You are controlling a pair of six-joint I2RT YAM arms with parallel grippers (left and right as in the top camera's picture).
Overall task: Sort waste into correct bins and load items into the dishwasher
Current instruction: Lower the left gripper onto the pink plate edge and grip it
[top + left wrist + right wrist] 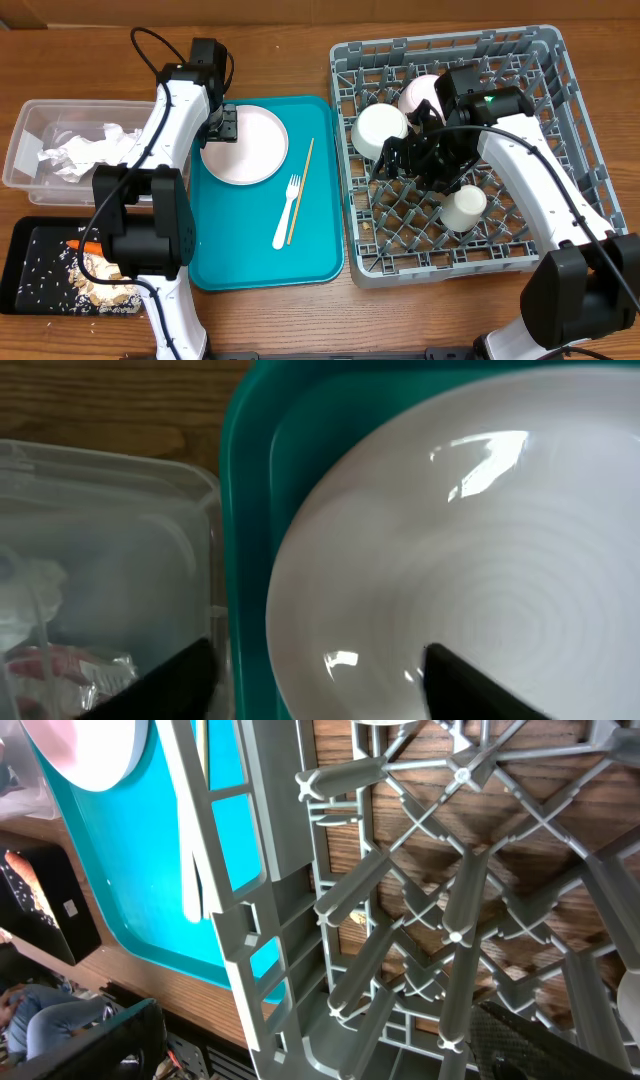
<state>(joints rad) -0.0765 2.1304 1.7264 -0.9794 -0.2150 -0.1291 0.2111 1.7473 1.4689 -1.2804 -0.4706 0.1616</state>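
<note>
The pale pink plate (248, 146) lies at the far left of the teal serving tray (230, 255). My left gripper (222, 126) is open at the plate's left rim. In the left wrist view its fingers (315, 682) straddle the plate (460, 560) and the tray's edge. The white fork (286, 212) and the chopsticks (301, 190) lie on the tray. My right gripper (396, 160) is open and empty inside the grey dish rack (570, 150), over its pegs (330, 1045). Two white bowls (380, 128) (418, 94) and a white cup (463, 208) sit in the rack.
The clear tub (30, 115) at the far left holds crumpled napkins (85, 150), and a red wrapper (50, 665) shows in it. The black tray (20, 250) at the front left holds a carrot (88, 246), rice and beige scraps (105, 285).
</note>
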